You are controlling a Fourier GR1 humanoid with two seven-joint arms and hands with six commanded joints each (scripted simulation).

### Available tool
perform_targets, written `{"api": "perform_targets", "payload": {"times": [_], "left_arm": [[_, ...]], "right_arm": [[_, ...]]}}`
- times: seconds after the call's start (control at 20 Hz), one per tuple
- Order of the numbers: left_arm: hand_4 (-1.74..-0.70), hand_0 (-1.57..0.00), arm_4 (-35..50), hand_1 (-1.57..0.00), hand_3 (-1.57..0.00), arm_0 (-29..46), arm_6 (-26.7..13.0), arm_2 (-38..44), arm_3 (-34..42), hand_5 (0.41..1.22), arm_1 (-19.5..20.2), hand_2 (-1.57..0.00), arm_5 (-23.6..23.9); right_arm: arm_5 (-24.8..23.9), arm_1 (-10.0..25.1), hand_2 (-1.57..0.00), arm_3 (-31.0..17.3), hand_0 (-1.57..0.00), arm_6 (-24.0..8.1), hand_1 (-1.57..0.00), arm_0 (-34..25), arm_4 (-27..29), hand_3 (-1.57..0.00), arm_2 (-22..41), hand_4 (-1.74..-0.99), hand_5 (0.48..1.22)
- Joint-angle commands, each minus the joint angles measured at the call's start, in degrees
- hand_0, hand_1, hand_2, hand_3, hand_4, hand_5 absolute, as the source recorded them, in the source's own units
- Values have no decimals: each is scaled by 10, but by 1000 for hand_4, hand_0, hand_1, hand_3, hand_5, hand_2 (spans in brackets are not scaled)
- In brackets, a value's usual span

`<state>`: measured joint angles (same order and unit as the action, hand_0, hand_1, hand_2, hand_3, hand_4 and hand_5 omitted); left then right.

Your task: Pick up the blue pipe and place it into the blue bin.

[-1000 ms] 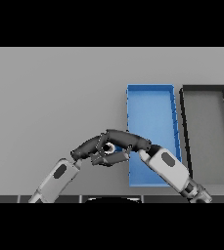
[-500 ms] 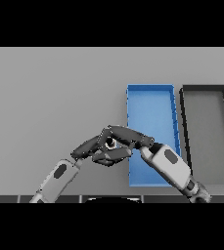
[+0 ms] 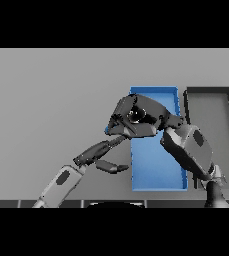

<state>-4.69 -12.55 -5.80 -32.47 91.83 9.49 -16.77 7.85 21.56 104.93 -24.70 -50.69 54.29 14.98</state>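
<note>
Lifted since half a second ago, the right robot hand (image 3: 138,120) now hangs over the left rim of the blue bin (image 3: 158,165), fingers curled round the blue pipe (image 3: 107,130), of which the round open end shows amid the fingers and a small blue tip at the hand's left edge, so its long axis runs from upper right to lower left. The left robot hand (image 3: 102,156) rests lower over the grey counter (image 3: 46,110), fingers relaxed and apart, holding nothing. A dark bin (image 3: 208,95) stands just right of the blue one.
</note>
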Motion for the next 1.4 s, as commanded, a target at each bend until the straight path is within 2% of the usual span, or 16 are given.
{"api": "perform_targets", "payload": {"times": [0.0,0.1,0.2,0.25,0.35,0.5,0.65,0.7,0.9,1.05,1.25,1.3,1.35], "left_arm": [[-912,0,1,0,0,-4,4,3,-3,502,1,0,-1],[-907,0,2,0,0,4,26,5,7,499,12,1,-3],[-906,1,8,1,1,4,20,10,5,492,15,1,-6],[-907,1,10,1,1,9,29,9,12,491,20,1,-11],[-911,1,10,1,1,4,20,11,7,490,17,1,-9],[-906,1,14,1,1,5,12,16,0,489,17,1,-8],[-893,1,13,1,1,3,16,14,3,487,15,1,-8],[-894,1,17,1,1,1,6,18,3,483,16,1,-8],[-887,1,17,1,1,9,17,13,5,470,15,1,-10],[-881,1,14,1,1,5,14,14,4,463,12,1,-5],[-884,1,16,1,1,1,7,14,1,460,9,1,-8],[-885,1,15,1,1,-1,6,14,0,457,9,1,-6],[-886,1,15,1,1,1,6,13,0,455,7,1,-5]], "right_arm": [[-6,9,-1571,-14,-1571,7,-1571,-23,3,-1571,-12,-1720,1127],[-28,30,-1571,-47,-1571,14,-1571,-54,2,-1571,-33,-1727,1113],[-52,56,-1571,-94,-1571,19,-1571,-89,-19,-1571,-49,-1732,1117],[-63,67,-1571,-117,-1571,19,-1571,-89,-27,-1571,-58,-1734,1127],[-71,87,-1571,-155,-1571,18,-1571,-78,-50,-1571,-62,-1736,1135],[-74,109,-1571,-207,-1571,6,-1571,-31,-64,-1571,-73,-1739,1124],[-85,114,-1571,-222,-1571,4,-1571,28,-74,-1571,-68,-1740,1121],[-93,115,-1571,-215,-1571,-4,-1571,50,-75,-1571,-62,-1740,1122],[-143,114,-1571,-204,-1571,-46,-1571,128,-86,-1571,-36,-1741,1120],[-159,117,-1571,-199,-1571,-87,-1571,183,-90,-1571,-10,-1741,1122],[-155,124,-1571,-214,-1571,-102,-1571,229,-103,-1571,33,-1591,1114],[-166,135,-1571,-229,-1571,-102,-1571,227,-91,-1330,54,-1599,1110],[-187,149,-1393,-242,-1563,-102,-1459,223,-67,-1122,86,-1547,1133]]}}
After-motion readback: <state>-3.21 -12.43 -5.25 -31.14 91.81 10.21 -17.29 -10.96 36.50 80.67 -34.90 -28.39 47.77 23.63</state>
